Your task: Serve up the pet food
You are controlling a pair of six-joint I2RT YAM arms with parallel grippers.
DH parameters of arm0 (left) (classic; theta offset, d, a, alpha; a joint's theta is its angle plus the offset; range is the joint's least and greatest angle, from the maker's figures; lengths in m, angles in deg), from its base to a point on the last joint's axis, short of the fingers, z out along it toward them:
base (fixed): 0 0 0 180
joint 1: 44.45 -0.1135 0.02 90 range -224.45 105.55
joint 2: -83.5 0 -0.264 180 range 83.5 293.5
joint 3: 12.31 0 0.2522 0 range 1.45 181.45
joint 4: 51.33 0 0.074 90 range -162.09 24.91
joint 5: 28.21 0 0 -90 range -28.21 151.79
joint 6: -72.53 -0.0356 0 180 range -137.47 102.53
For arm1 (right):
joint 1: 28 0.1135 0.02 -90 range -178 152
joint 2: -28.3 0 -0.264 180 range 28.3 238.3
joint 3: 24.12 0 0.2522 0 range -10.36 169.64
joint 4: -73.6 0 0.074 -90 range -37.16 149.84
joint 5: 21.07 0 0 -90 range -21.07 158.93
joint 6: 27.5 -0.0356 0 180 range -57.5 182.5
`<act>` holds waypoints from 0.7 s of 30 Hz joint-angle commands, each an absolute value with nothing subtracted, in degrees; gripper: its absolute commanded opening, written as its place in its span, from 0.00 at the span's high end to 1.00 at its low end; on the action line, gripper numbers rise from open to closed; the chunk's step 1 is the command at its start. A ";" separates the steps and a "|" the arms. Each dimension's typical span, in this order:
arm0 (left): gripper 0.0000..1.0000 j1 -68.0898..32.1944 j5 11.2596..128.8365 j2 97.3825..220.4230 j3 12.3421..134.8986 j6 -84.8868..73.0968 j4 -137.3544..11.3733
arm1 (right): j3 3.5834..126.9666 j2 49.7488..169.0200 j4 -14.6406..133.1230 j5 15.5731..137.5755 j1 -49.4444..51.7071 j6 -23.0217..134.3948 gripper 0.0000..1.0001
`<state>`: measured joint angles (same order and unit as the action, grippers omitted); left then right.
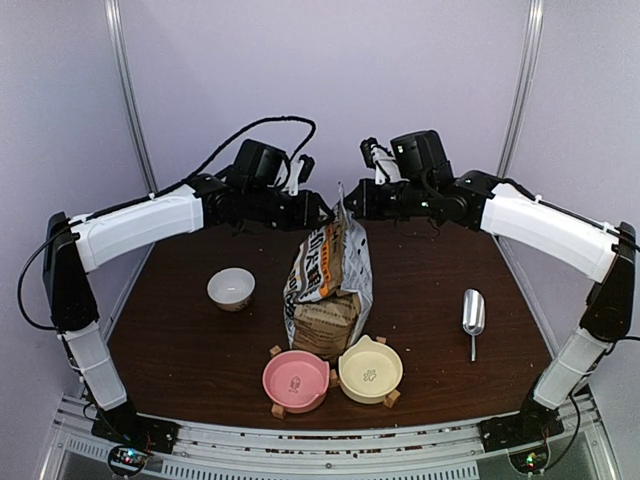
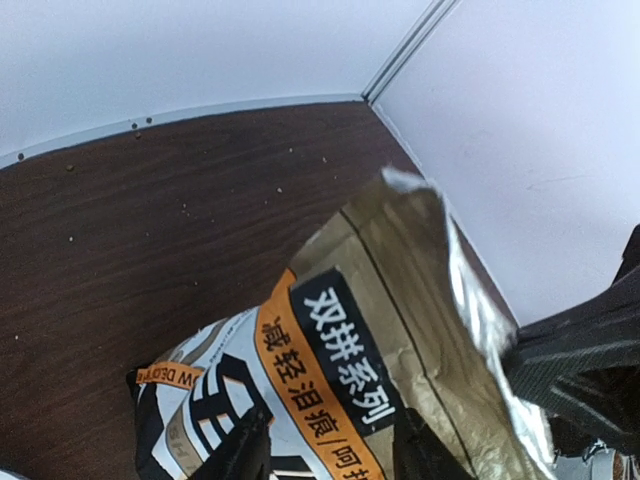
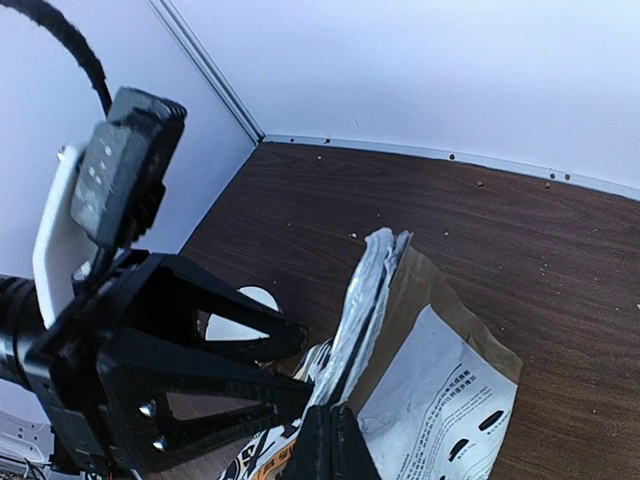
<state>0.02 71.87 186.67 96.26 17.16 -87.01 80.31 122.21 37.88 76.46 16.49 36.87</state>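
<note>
The brown-and-white paper bag (image 1: 325, 285) stands upright in the middle of the table, its silver-lined top edge pressed flat. My right gripper (image 1: 350, 210) is shut on that top edge from the right; in the right wrist view (image 3: 335, 440) the fingers pinch the seam of the bag (image 3: 440, 370). My left gripper (image 1: 322, 212) is open at the bag's upper left. In the left wrist view (image 2: 330, 430) its two fingers stand apart in front of the printed face of the bag (image 2: 400, 300). No heap of pet food shows; the bag's inside is hidden.
A pink bowl (image 1: 295, 380) and a cream bowl (image 1: 370, 370) sit side by side in front of the bag. A white bowl (image 1: 231, 288) stands to the left. A metal scoop (image 1: 473, 315) lies to the right. Small crumbs dot the far table.
</note>
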 commanded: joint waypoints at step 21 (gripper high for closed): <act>0.51 -4.31 91.62 191.50 102.06 22.03 -71.75 | 76.52 116.74 37.54 79.04 17.62 40.42 1.00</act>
<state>-3.39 87.24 190.28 100.54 20.28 -76.41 77.19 119.92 39.43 77.01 16.49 38.91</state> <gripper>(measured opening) 0.516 0.014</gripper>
